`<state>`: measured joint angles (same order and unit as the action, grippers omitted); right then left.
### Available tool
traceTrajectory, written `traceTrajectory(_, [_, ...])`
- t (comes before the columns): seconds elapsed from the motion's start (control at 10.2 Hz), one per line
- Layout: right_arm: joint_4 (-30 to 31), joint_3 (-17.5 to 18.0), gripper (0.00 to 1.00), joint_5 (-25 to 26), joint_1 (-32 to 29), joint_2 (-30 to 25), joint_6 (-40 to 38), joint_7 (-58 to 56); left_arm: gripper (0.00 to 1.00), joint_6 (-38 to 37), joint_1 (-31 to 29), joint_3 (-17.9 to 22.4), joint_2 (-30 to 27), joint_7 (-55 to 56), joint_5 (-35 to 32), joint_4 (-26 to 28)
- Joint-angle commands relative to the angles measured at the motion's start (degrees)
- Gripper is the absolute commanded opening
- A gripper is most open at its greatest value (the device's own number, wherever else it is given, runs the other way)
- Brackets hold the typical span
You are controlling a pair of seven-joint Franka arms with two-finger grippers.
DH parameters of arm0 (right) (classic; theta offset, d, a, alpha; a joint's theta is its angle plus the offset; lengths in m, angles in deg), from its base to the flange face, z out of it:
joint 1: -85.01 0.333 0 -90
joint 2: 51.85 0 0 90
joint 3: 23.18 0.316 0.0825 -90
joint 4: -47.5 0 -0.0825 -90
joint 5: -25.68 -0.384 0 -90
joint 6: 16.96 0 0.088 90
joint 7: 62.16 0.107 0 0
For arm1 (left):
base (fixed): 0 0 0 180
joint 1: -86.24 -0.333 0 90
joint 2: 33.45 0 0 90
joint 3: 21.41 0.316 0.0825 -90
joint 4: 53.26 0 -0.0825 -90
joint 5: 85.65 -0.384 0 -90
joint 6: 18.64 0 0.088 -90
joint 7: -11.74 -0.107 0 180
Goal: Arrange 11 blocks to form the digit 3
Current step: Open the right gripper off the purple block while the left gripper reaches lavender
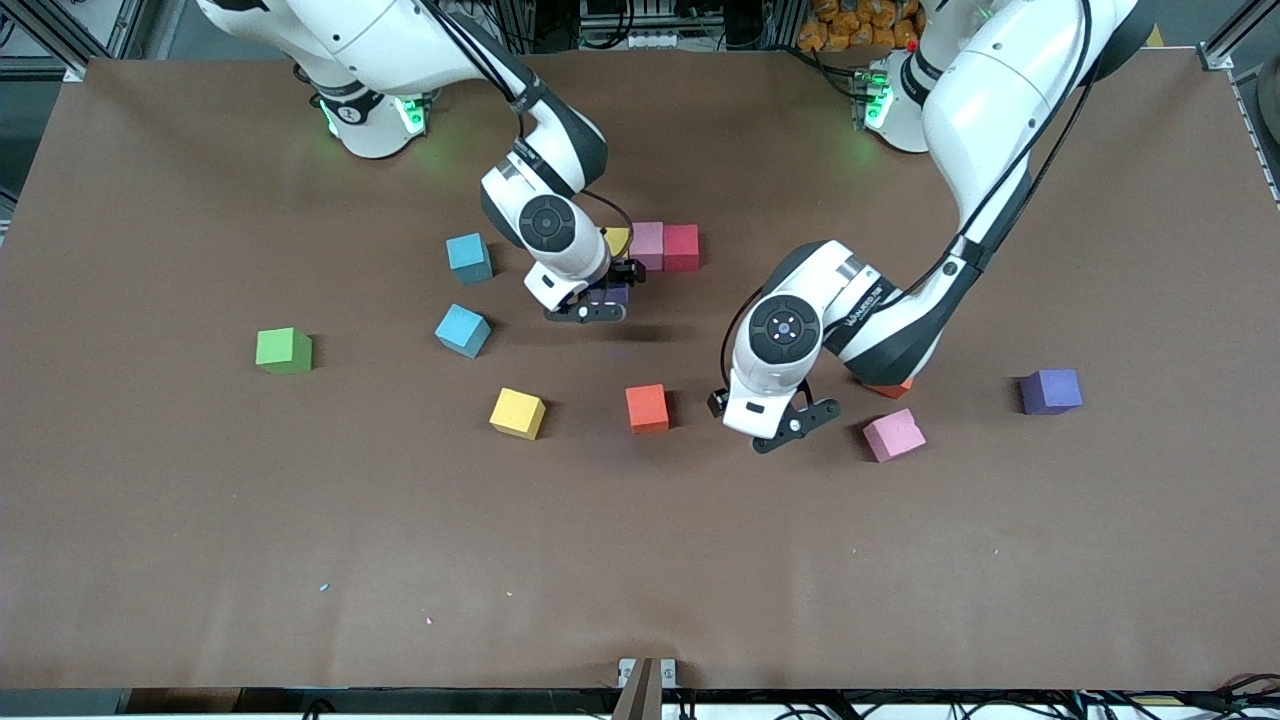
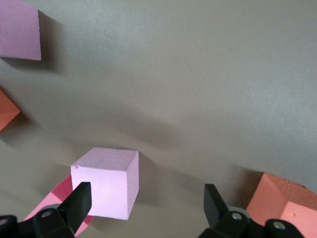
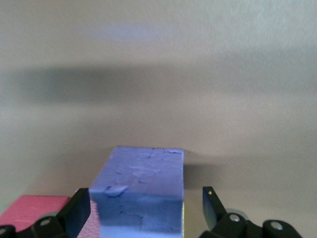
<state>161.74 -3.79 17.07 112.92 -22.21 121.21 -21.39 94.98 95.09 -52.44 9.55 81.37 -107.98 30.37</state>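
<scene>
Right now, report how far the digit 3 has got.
Done: a short row, yellow block, pink, red. In hand: the right claw is open around a purple block just below that row. The left claw is open, raised near a loose pink block. Left: most of the figure; the other loose blocks are unplaced.

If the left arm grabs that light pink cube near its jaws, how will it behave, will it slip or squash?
The light pink cube looks matte and grainy, like foam, so it probably grips well and weighs little. Its flat faces and sharp edges suggest it sits stable and won't roll. Being foam-like, it may dent slightly under a hard squeeze.
</scene>
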Motion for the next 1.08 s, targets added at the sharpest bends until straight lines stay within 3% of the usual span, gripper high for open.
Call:
traceTrajectory(0.0, [-1.91, 0.65, 1.00, -0.70, -1.46, -4.93, -8.74, -1.47, 1.00, -0.95, -0.24, 0.27, 0.24, -0.98, -1.48, -0.05])
traceTrajectory(0.39, [-5.60, 0.92, 1.00, -4.65, -2.34, -7.58, -15.45, -1.83, 1.00, -0.42, -4.01, -0.69, -1.87, -1.94, -1.48, 4.44])
traceTrajectory(0.59, [-11.12, -0.04, 1.00, -4.05, -2.52, -7.75, -25.88, -2.35, 1.00, -0.42, -4.98, -1.56, -2.65, -2.04, -0.61, 4.18])
traceTrajectory(0.98, [-13.61, -4.08, 1.00, -1.15, -3.05, -7.75, -26.90, -11.32, 1.00, -1.39, -7.80, -4.47, -5.55, -1.43, 0.01, 4.79])
